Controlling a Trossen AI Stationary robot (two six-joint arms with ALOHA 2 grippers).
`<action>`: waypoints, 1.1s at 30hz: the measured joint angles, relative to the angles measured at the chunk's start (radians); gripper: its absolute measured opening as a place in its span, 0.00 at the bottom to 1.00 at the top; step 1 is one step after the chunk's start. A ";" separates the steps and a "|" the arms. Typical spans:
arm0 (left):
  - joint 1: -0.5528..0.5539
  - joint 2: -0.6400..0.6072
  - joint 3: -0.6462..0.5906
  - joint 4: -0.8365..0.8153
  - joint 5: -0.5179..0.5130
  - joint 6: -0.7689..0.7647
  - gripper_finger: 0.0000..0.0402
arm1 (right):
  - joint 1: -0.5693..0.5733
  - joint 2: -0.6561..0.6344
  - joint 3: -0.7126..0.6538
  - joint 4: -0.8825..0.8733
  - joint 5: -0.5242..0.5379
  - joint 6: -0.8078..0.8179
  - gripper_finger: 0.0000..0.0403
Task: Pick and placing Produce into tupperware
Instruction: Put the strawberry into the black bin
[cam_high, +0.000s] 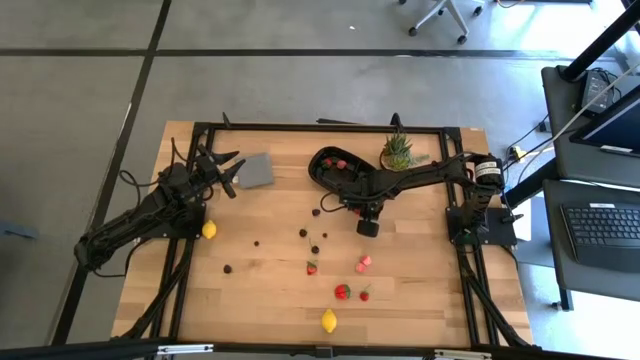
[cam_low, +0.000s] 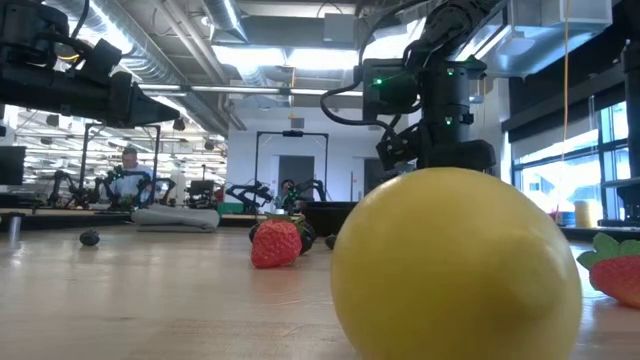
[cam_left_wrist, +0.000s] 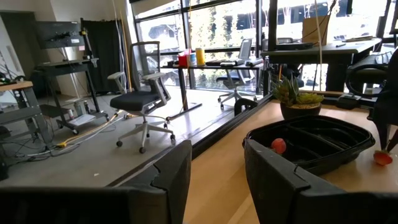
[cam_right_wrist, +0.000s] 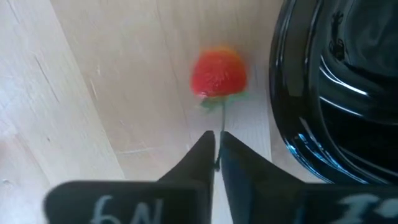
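Note:
The black two-compartment tray (cam_high: 322, 172) sits at the table's far middle with two red strawberries (cam_high: 335, 163) in it; one strawberry (cam_left_wrist: 278, 145) shows in the left wrist view. My right gripper (cam_right_wrist: 216, 152) is just off the tray's near rim (cam_right_wrist: 280, 118), shut on another strawberry (cam_right_wrist: 217, 71). My left gripper (cam_left_wrist: 217, 186) is open and hovers by the grey square piece (cam_high: 257, 171) at the far left. Strawberries (cam_high: 342, 292), dark berries (cam_high: 303, 232) and two lemons (cam_high: 209, 229) (cam_high: 329, 321) lie scattered on the wood. My right gripper pinches the strawberry's thin green stem (cam_right_wrist: 221, 118) between its two fingertips, coming from above and pointing down. The red fruit hangs beyond the tips beside the tray's rim. Whether the fruit (cam_left_wrist: 382, 157) still touches the table, I cannot tell.
A spiky green potted plant (cam_high: 398, 152) stands right of the tray, close to my right arm. In the low view a lemon (cam_low: 455, 265) fills the foreground, with a strawberry (cam_low: 277, 243) behind it. Black frame rails (cam_high: 320, 128) run along the table edges.

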 joint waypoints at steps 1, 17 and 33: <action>0.000 0.000 0.000 0.000 0.000 0.000 0.35 | 0.000 0.000 0.000 0.000 0.000 0.000 0.02; 0.000 0.000 0.000 0.000 0.000 0.000 0.35 | 0.022 0.000 0.071 0.031 -0.135 -0.094 0.00; 0.000 0.000 0.000 0.000 0.000 0.000 0.35 | -0.099 0.000 0.286 0.168 0.312 -0.092 0.00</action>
